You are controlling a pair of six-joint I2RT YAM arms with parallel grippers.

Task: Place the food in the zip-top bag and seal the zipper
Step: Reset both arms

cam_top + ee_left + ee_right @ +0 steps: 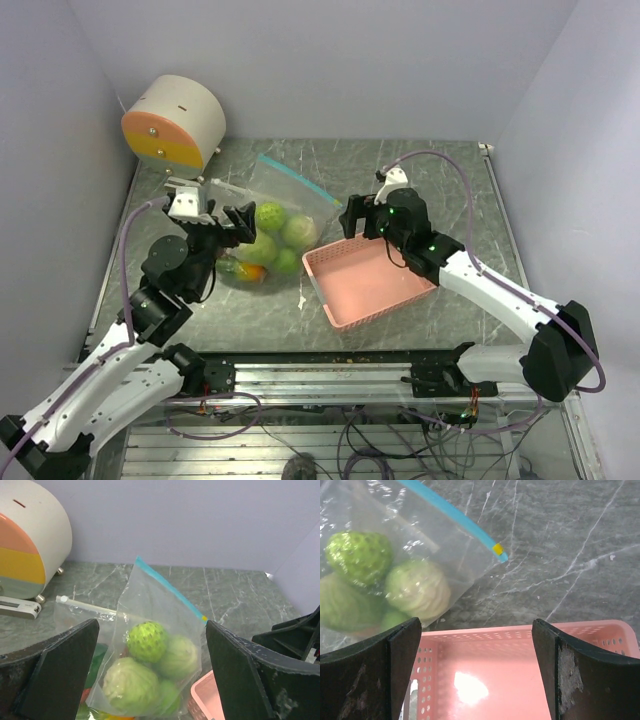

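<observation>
The clear zip-top bag point(262, 200) lies mid-table with its teal zipper point(300, 182) along the far edge. Inside it is the food: pale green cabbage-like balls point(298, 231) and a bumpy bright green ball point(270, 215), with an orange piece point(250, 272) just outside the near end. My left gripper point(236, 222) is open and empty just left of the bag. In the left wrist view it point(150, 680) frames the bag point(150, 595) and the green balls point(131, 684). My right gripper point(352, 220) is open and empty to the right of the bag, over the tray's far edge. In the right wrist view it point(477, 680) has the zipper point(455, 517) ahead to the left.
A pink perforated tray point(352, 312) sits right of the bag, empty, and shows under the right gripper point(485, 630). A round white, orange and yellow box point(175, 122) stands at the back left. A second clear plastic edge with a white strip point(85, 606) lies left of the bag.
</observation>
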